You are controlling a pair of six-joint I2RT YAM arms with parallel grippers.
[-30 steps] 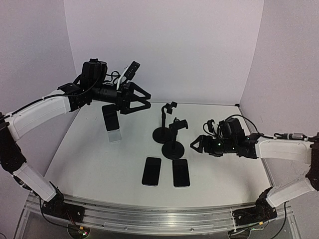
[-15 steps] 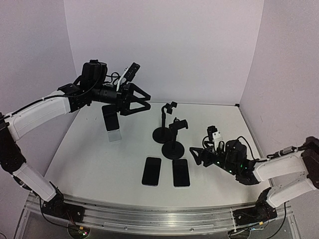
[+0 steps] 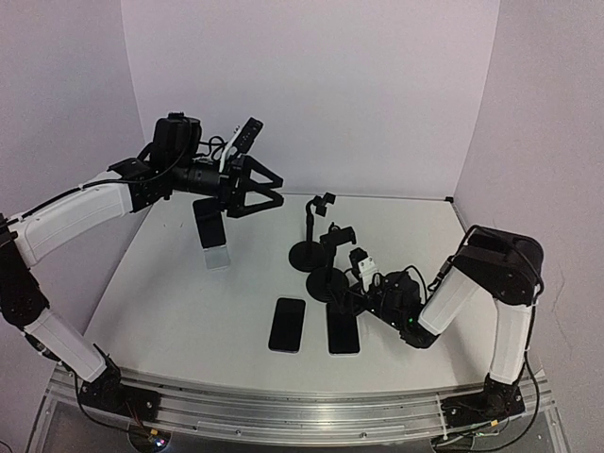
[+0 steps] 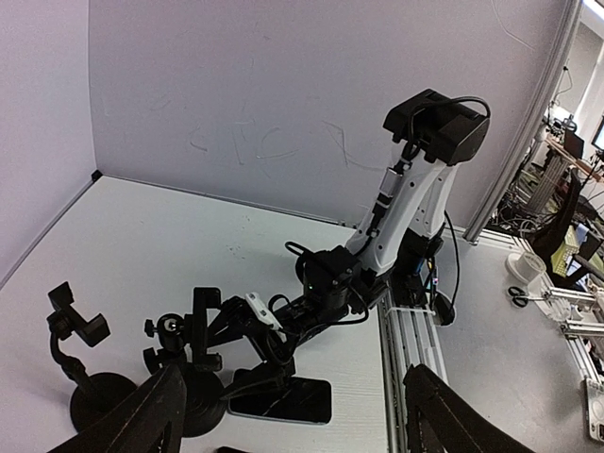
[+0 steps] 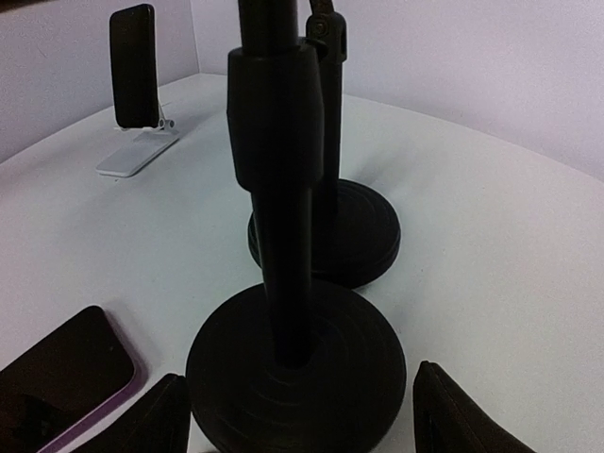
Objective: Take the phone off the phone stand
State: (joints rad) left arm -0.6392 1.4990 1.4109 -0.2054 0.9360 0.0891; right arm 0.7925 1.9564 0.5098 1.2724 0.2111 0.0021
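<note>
The phone leans upright on the white stand at the back left of the table, and nothing is gripping it. The left gripper hangs in the air just up and right of it, jaws spread wide and empty.

Toward the middle there are two pole stands with round bases, the rear black stand and the front black stand, both with bare clamps. In front of those, a left flat phone and a right flat phone lie face up side by side.

The right gripper is down low at the front stand's base, fingers wide on either side of it. I can't tell if they touch it.
</note>
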